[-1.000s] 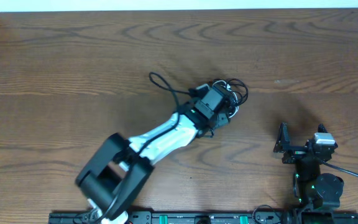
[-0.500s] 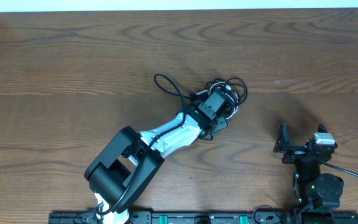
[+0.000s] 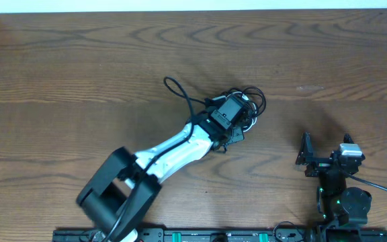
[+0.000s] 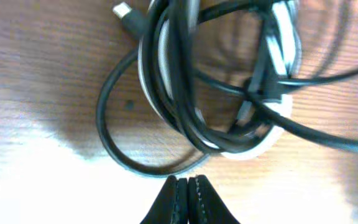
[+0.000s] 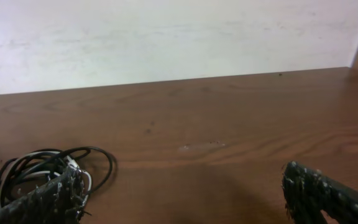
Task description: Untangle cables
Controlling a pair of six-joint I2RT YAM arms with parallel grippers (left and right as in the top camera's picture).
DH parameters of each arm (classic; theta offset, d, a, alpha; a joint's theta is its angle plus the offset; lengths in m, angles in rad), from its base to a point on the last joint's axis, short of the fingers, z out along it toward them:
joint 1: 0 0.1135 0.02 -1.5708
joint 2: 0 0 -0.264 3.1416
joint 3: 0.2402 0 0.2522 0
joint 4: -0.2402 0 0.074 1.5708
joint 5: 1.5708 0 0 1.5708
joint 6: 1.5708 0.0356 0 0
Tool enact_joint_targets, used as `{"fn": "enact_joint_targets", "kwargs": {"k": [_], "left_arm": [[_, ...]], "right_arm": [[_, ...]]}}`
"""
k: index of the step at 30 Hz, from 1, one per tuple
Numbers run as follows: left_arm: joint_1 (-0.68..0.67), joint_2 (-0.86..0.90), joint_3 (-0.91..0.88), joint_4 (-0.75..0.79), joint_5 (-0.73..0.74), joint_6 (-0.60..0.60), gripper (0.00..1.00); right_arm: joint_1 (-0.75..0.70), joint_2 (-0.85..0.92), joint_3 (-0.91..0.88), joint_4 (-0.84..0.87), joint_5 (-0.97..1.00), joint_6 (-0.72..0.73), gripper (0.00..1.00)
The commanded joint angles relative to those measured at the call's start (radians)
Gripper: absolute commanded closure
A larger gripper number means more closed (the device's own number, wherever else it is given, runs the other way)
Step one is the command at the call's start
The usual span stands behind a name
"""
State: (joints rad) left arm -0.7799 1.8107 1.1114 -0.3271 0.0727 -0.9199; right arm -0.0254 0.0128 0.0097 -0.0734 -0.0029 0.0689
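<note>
The cables (image 3: 246, 101), black ones and one white, lie bunched near the middle of the surface (image 3: 79, 67), with one black loop reaching out to the right. The left gripper (image 4: 182, 194) is over them with its fingers pressed together, the tips just short of the nearest black loop. The right gripper (image 3: 306, 156) rests well apart to the right with its fingers wide apart, and open wood stretches from the bundle to the far edge.

The left end effector (image 3: 240, 113) hides much of the cables (image 4: 179, 81) from overhead.
</note>
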Motion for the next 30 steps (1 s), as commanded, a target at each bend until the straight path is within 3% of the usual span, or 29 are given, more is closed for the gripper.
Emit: {"fn": "enact_joint_targets", "kwargs": {"k": [1,7,20,30], "left_arm": [[0.005,-0.065,0.005,-0.027,-0.014,0.051,0.92],[0.005,-0.122,0.005,-0.055,-0.023,0.127,0.92],[0.005,-0.244,0.005,-0.211,-0.213,0.127,0.92],[0.005,-0.328,0.005,-0.223,-0.235,0.125,0.92]], "right_arm": [[0.006,-0.001,-0.004,0.000,0.012,0.013,0.01],[0.006,-0.001,-0.004,0.000,0.012,0.013,0.01],[0.006,-0.001,-0.004,0.000,0.012,0.013,0.01],[0.006,-0.001,-0.004,0.000,0.012,0.013,0.01]]}}
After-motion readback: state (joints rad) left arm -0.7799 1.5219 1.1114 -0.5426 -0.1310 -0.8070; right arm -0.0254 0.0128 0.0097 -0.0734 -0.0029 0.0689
